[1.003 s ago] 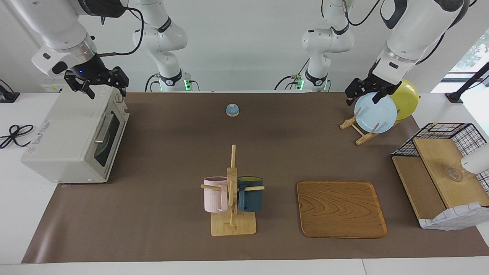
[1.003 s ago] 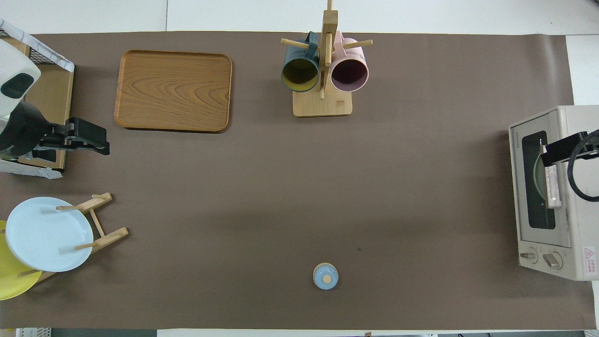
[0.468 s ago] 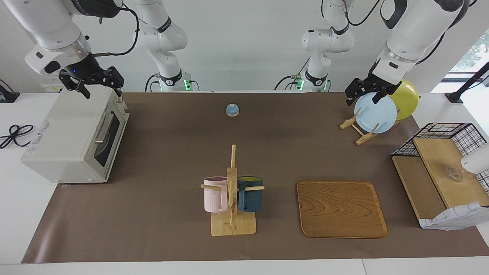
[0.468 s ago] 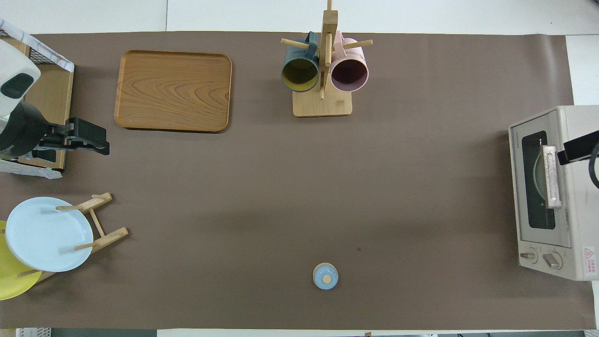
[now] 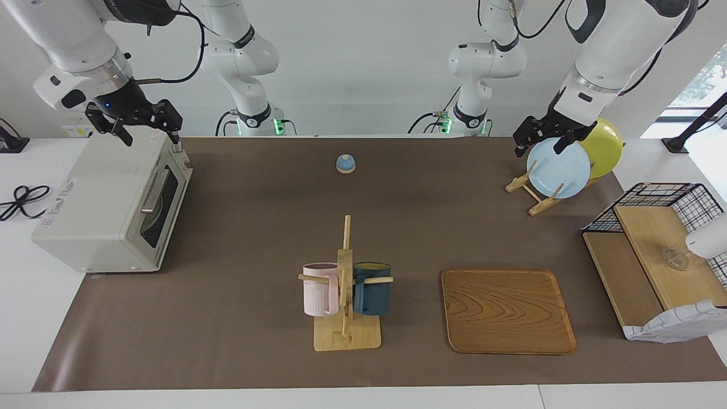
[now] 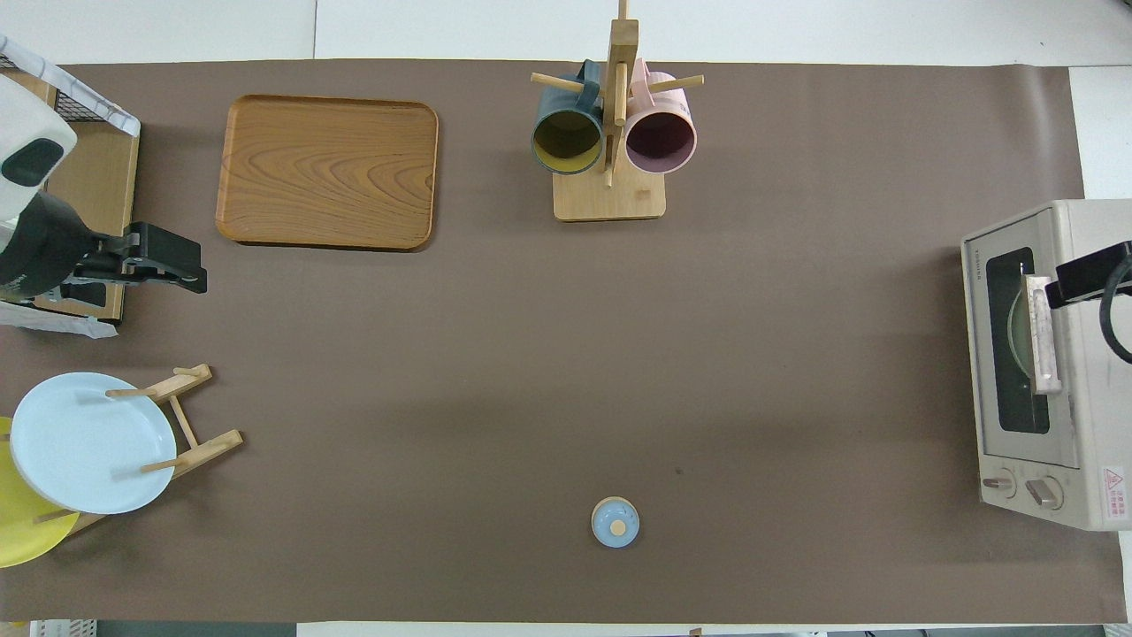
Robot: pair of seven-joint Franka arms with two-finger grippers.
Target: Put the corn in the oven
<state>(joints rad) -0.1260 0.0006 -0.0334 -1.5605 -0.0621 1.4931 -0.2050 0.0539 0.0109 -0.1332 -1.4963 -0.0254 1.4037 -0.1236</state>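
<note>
The oven [image 5: 113, 201] sits under the raised, open right claw [image 5: 149, 135].

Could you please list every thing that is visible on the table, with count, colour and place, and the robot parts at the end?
oven: one, off-white, door shut, at the right arm's end of the table.
corn: none visible.
bell: one, blue, mid-table, near the robots.
mug tree: one, wooden, mid-table, farther out; holds two mugs, pink and dark blue.
tray: one, wooden, beside the mug tree.
plate rack: one, wooden, at the left arm's end; holds two plates, light blue and yellow.
wire shelf: one, black with wooden boards, at the left arm's end.
right end effector: open, over the oven.
left end effector: open, over the table between the plates and the tray.
</note>
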